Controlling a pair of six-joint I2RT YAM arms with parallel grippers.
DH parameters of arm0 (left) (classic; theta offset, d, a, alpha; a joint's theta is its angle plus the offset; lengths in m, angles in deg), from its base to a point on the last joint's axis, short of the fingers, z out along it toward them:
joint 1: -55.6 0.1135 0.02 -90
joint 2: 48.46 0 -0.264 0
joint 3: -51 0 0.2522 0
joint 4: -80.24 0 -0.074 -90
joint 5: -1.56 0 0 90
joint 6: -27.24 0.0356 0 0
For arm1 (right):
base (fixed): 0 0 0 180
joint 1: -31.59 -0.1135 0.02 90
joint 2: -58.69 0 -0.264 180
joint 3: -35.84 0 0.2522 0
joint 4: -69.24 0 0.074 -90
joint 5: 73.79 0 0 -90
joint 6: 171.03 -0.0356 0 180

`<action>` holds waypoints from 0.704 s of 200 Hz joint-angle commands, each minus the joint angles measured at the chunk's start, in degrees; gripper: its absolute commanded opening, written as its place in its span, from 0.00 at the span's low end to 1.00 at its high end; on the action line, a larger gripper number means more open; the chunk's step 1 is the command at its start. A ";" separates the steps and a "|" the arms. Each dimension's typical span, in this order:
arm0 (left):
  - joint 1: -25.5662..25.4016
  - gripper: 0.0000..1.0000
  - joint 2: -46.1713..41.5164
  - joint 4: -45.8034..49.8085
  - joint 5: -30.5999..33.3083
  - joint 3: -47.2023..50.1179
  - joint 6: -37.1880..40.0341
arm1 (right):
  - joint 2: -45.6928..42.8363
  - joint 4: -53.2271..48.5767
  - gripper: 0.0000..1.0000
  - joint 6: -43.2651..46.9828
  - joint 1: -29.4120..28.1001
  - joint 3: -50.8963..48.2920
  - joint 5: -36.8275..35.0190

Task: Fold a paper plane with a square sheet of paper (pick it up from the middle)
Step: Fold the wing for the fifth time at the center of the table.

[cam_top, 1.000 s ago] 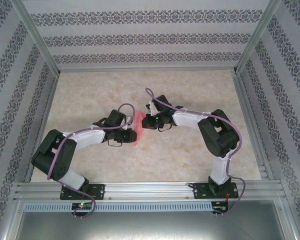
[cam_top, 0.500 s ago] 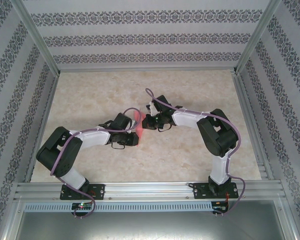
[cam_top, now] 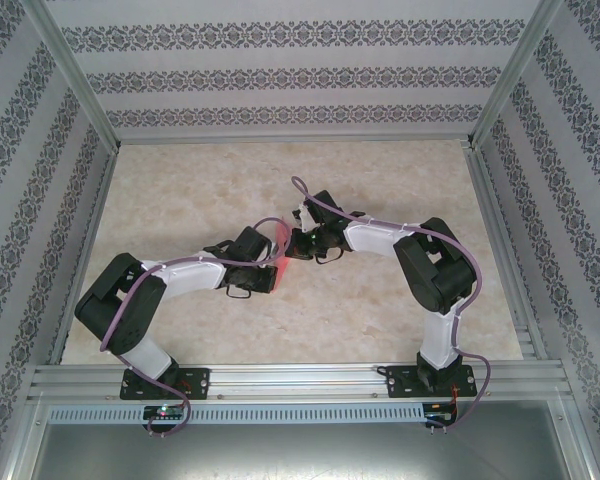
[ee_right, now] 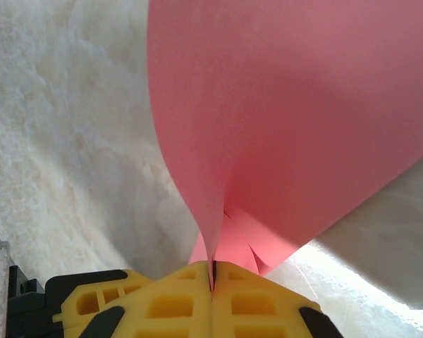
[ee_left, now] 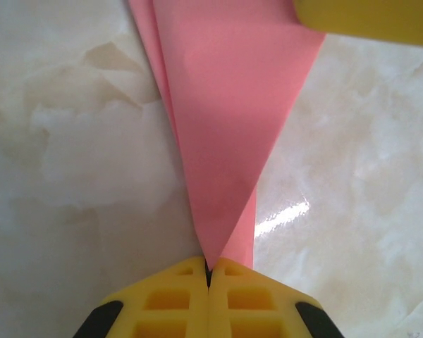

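The paper (cam_top: 279,243) is held up over the middle of the bench (cam_top: 180,190), caught between the two arms where they meet. It is thin, matte and salmon-pink.

In the left wrist view the paper (ee_left: 225,105) narrows into a long, sharp triangle. Its tip is pinched in the left fingers (ee_left: 197,278), which are pressed together. A second layer shows along its left edge and a narrow strip along the lower right.

In the right wrist view the paper (ee_right: 303,105) rises as a broad, bowed sheet with small folded flaps tucked beneath. It is nipped at its lower fold by the right fingers (ee_right: 201,278), which are also pressed together.

Both pairs of fingers are yellow moulded plastic with rectangular recesses and black corners.

The bench (ee_left: 70,155) is glossy cream with cloudy marbling and a bright streak of glare.

From above, the left fingers (cam_top: 271,270) and right fingers (cam_top: 293,247) sit close together on either side of the paper.
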 commanded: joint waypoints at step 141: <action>-0.59 0.07 2.43 5.87 8.33 -1.96 10.20 | 5.67 0.22 0.05 0.95 1.37 4.17 1.00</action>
